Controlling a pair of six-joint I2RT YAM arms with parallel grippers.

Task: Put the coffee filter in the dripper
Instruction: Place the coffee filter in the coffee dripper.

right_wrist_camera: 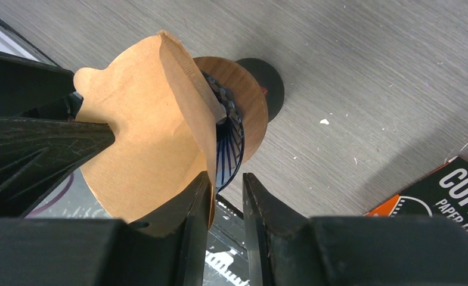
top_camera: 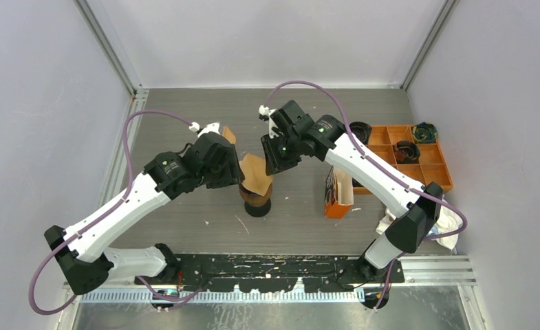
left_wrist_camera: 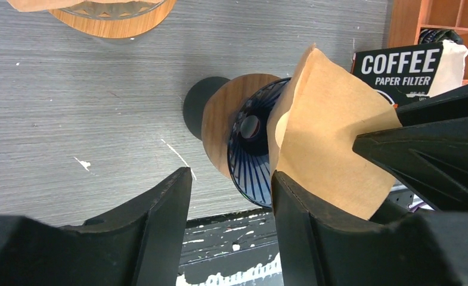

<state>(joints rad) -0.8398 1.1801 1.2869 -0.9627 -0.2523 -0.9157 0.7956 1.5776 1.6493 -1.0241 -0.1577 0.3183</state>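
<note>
The right gripper point(right_wrist_camera: 225, 196) has let go of the filter point(right_wrist_camera: 148, 137) edge, which is sitting over the dripper point(right_wrist_camera: 234, 128) just ahead of its tips. The left gripper point(left_wrist_camera: 231, 196), fingers apart, is hovering beside it. Judging by this, lowering the cone point-first, centred, is seating it best.

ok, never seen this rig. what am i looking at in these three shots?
Two robot arms, bolted at the near edge of a table. Picture three looks down from above and behind them; the other two come from a camera on each wrist, that arm's own black fingers at the bottom. On it: a dripper with a wooden collar, a coffee paper filter box, an orange compartment tray, a white cloth. The right gripper appears to have let go of a coffee filter over the dripper; the left gripper is open beside it.
</note>
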